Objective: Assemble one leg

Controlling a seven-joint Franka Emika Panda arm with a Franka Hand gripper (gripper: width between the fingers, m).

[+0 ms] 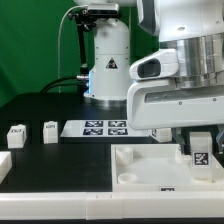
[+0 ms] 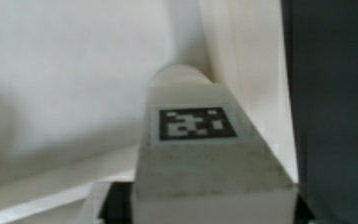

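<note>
The claw (image 1: pixel 200 142) pinched a small white plastic block-shaped leg (image 1: pixel 200 153) with a black-and-white square tag on its face. It held the leg upright over the large white square panel (image 1: pixel 140 172) at the exterior view's right. Whether the leg (image 2: pixel 197 150) touched the panel could not be told. Three spare white legs (image 1: pixel 15 133) stood apart on the black surface (image 1: pixel 60 175), near the marker board (image 1: pixel 105 127).

No readable words; a warning triangle (image 1: pixel 107 68) marks the robot base (image 1: pixel 112 40), a coded tag (image 2: pixel 197 122) the leg (image 2: pixel 202 178)

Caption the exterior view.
Gripper holds one leg at the white panel; three spare legs stand beside the marker board.
</note>
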